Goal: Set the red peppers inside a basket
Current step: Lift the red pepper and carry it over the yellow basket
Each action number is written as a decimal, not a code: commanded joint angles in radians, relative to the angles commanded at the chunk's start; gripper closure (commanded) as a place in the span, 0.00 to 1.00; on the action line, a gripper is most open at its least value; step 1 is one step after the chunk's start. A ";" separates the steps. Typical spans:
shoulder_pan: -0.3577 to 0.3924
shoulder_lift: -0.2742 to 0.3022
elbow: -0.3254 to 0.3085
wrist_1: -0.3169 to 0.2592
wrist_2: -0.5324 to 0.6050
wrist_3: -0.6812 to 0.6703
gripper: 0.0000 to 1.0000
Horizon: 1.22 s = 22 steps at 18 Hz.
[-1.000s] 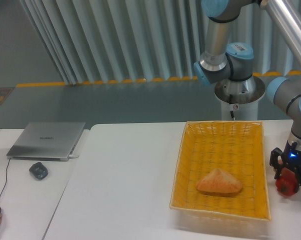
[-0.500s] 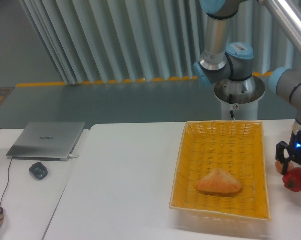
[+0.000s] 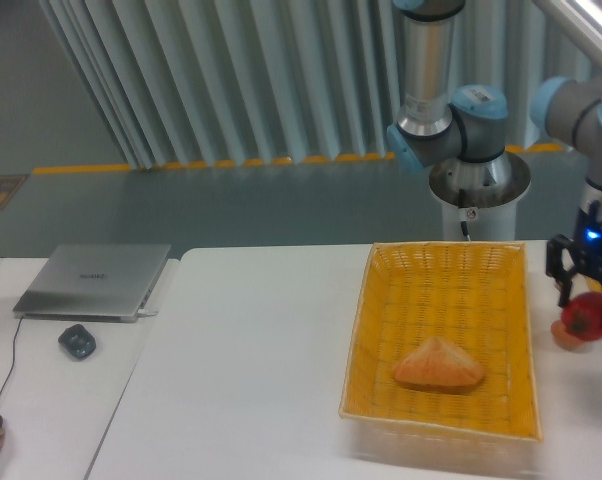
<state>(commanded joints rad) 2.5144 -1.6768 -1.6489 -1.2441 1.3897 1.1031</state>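
The gripper (image 3: pixel 584 300) has risen over the last second: a moment ago it sat low at the right edge of the worktop (image 3: pixel 251 350) with the red pepper (image 3: pixel 584 316) near the surface, and now both hang higher, level with the far half of the basket (image 3: pixel 363 330) and just outside its right wall. The pepper has come up with the gripper, so the dark fingers are clamped on it and the grasp looks sound; I judge the pick done and the carry begun, with a shift leftward over the rim and a release left to do. The pepper is small, glossy and bright red, rounded and a little lumpy, partly hidden by the fingers; its stem cannot be made out. Just below and to its left a small orange-red thing (image 3: pixel 563 334) shows on the worktop, too indistinct to identify. The basket is a wide, low, yellow-orange woven tray, and it already holds a triangular tan piece (image 3: pixel 438 365) near its front, leaving bare weave toward the back.
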 joint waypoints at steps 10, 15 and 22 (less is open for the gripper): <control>-0.161 0.062 -0.161 -0.029 0.224 -0.048 0.63; -0.184 0.060 -0.216 -0.029 0.336 -0.045 0.63; -0.216 0.032 -0.216 -0.026 0.370 -0.048 0.41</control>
<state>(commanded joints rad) 2.2979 -1.6444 -1.8654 -1.2702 1.7595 1.0554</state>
